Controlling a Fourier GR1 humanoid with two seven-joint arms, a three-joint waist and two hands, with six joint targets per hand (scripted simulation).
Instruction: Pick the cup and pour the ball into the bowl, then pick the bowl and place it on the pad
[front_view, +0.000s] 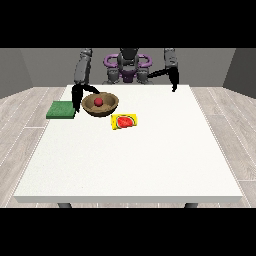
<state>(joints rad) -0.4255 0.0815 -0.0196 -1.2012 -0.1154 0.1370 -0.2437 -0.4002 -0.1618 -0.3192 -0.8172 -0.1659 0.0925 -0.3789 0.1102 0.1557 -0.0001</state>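
At the far left lies the green pad (61, 110), flat on the white table (130, 165) near its left edge. Just to its right the hand at the view's left (76, 101) hangs down between the pad and the brown bowl (100, 105), right up against the bowl's left rim; whether its fingers are curled over that rim or merely touching it cannot be told. The red ball (98, 101) sits inside the bowl, so the pouring looks finished, and the step in hand appears to be taking the bowl and carrying it to the pad. To do that well, the hand should secure the rim before lifting, keep the bowl level so the ball does not roll out, raise it just clear of the tabletop, and move it a short way leftward until it stands wholly over the green square before lowering. Right of the bowl, just beside it and a little nearer the camera, the yellow cup (124, 121) lies on its side with a red pattern showing, out of the bowl's path. Further right, well apart from everything, the hand at the view's right (174, 84) hovers near the table's back edge holding nothing; its finger pose is not discernible.
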